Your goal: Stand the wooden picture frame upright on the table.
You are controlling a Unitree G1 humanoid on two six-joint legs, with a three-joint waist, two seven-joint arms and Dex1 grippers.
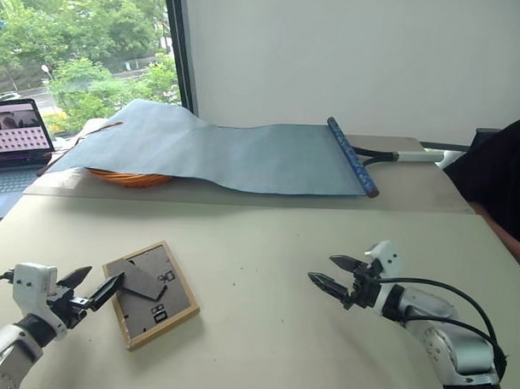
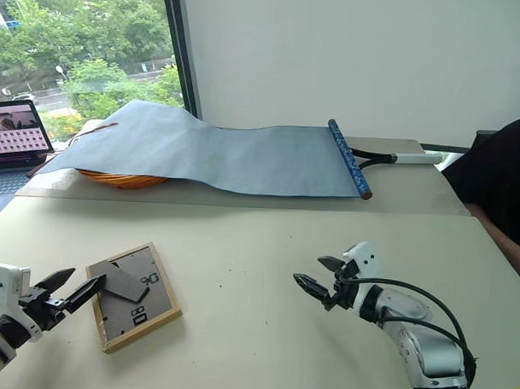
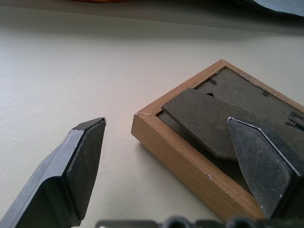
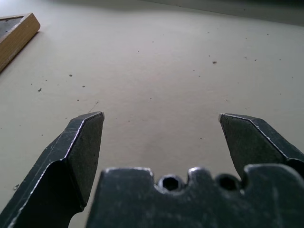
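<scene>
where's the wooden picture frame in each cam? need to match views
Left eye view: wooden picture frame lower left, face down on the table, by the open left gripper.
Right eye view: frame lower left.
Left wrist view: frame corner at centre right, between the fingers.
Right wrist view: a wood edge at the upper left corner.
Shared landmark: the frame's dark fold-out stand, also in the left wrist view.

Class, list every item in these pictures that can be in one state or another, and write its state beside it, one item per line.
wooden picture frame: lying flat, back side up
fold-out stand: folded down against the back
left gripper: open, at the frame's corner, one finger over its back
right gripper: open, holding nothing
laptop: lid up, screen lit
blue-grey cloth: spread out, draped over an orange basket
</scene>
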